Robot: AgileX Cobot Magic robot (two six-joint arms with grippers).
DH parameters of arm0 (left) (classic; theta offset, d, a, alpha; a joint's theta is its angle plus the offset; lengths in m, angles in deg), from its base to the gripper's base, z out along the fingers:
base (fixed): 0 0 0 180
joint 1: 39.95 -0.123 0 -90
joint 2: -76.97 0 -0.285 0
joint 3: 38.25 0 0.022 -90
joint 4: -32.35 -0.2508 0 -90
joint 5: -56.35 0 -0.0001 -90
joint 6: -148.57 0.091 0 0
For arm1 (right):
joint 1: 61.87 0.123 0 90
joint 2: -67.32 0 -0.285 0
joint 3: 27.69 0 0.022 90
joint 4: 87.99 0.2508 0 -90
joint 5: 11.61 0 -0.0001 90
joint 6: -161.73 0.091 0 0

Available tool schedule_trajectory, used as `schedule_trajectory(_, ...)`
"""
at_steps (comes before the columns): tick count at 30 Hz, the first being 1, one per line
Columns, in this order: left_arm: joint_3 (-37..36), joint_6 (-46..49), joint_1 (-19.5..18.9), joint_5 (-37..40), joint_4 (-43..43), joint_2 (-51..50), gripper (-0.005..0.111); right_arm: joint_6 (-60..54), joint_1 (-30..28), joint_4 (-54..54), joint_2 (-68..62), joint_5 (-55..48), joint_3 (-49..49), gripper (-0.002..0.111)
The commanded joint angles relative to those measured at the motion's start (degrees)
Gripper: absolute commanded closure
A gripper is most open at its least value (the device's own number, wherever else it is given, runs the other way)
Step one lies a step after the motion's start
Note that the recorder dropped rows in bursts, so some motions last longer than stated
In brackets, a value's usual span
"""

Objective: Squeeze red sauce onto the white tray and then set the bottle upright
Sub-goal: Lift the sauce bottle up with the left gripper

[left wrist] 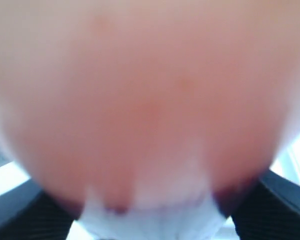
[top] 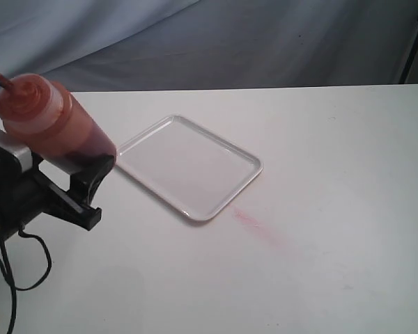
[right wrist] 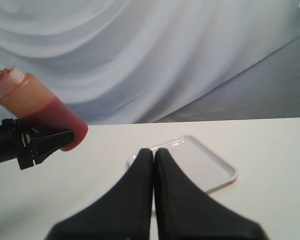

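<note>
Tabletop first: broad, white and matte, with a grey-blue cloth backdrop hanging behind it. The white tray lies flat near the table's middle, turned at an angle, its low rim catching the light. Left of it and near it, but not touching, the bottle is held off the table at a slant, base end toward the tray and domed top up and away from it. The left gripper clamps the bottle's lower part between its black fingers. In the left wrist view the bottle is only an orange blur filling the picture. The red sauce sits dark in the bottle's lower half (the upper part looks paler). The right gripper hangs over the table's near side with its jaws pressed together, holding nothing. A faint pink smear streaks the table just off the tray's near corner. Smallest of all is the bottle's red nozzle.
</note>
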Motion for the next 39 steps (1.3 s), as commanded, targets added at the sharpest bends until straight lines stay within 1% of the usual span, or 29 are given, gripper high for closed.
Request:
schedule_trajectory(1,4.8,0.0,-0.1,9.4,0.1,5.9,0.107,0.1,0.3,3.1,0.4,-0.4,-0.2,0.108)
schedule_trajectory(4,9.3,-0.2,-0.1,20.6,-0.1,8.2,0.107,0.1,0.3,3.7,0.4,-1.1,-0.2,0.108)
schedule_trajectory(7,13.1,-1.1,-0.1,28.0,-0.1,10.0,0.107,-0.3,0.3,5.1,0.4,-3.9,1.6,0.108)
schedule_trajectory(8,14.1,-2.0,-0.1,29.3,-0.3,10.4,0.107,-1.1,0.3,6.1,0.4,-5.0,2.6,0.108)
schedule_trajectory(10,16.8,-3.0,-0.1,32.9,-0.5,10.9,0.107,-4.9,0.3,10.0,0.4,-7.3,4.8,0.108)
schedule_trajectory(13,21.5,-3.2,-0.1,41.0,-1.8,11.2,0.107,-18.8,0.3,20.5,0.4,-12.7,8.7,0.108)
schedule_trajectory(15,24.4,-3.2,-0.1,46.8,-1.8,11.2,0.107,-33.8,0.3,30.5,0.3,-16.9,10.8,0.108)
schedule_trajectory(18,28.9,-3.2,-0.1,55.9,-3.1,11.2,0.107,-49.1,0.3,41.9,-2.6,-22.0,11.9,0.108)
schedule_trajectory(20,31.2,-2.8,-0.1,60.3,-3.1,11.2,0.107,-53.9,0.3,46.3,-5.9,-23.4,11.9,0.108)
schedule_trajectory(22,33.5,-0.3,-0.1,64.6,-3.1,11.2,0.107,-56.4,0.3,48.6,-10.2,-24.2,11.9,0.108)
schedule_trajectory(25,36.6,2.2,-0.1,70.2,-3.1,11.2,0.107,-58.2,0.3,49.3,-18.1,-26.8,13.9,0.108)
schedule_trajectory(27,38.4,4.2,-0.1,73.5,-3.1,11.2,0.107,-61.2,0.3,49.3,-23.6,-32.1,17.0,0.108)
schedule_trajectory(31,41.6,9.3,-0.1,79.9,-3.1,11.1,0.107,-66.1,0.3,49.0,-32.6,-42.0,24.9,0.108)
schedule_trajectory(33,42.9,11.7,-0.1,82.5,-3.1,11.1,0.107,-66.9,0.3,45.8,-36.9,-43.2,29.7,0.108)
schedule_trajectory(35,43.8,12.5,-0.1,83.1,-3.1,11.1,0.107,-66.8,0.3,41.3,-40.5,-43.2,34.4,0.108)
schedule_trajectory(39,44.4,13.5,-0.1,82.4,-3.1,10.8,0.107,-66.7,0.3,36.7,-46.9,-42.9,41.1,0.108)
